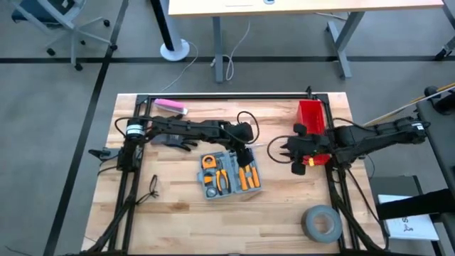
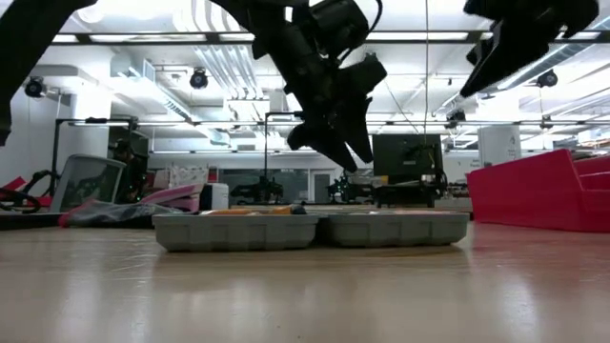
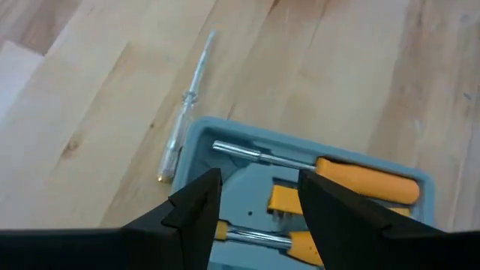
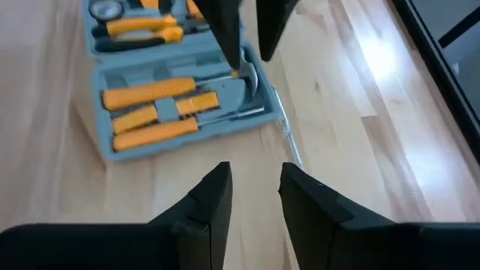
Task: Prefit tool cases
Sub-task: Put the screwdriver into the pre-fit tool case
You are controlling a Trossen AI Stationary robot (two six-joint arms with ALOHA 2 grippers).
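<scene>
The grey-blue tool case [image 1: 229,174] lies open and flat on the wooden table, both halves up, with orange-handled tools in its slots. My left gripper [image 3: 259,184] hangs open just above the case's far right corner [image 2: 334,133], touching nothing. A slim silver tool with a clear handle [image 3: 186,101] lies loose on the table beside that corner. My right gripper [image 4: 255,171] is open and empty, raised off the table to the right of the case [image 1: 284,151].
A red bin [image 1: 311,117] stands at the far right, just behind my right arm. A grey tape roll [image 1: 321,222] lies near the front right corner. A pink object [image 1: 170,107] lies at the far left. Bare wood shows in front of the case.
</scene>
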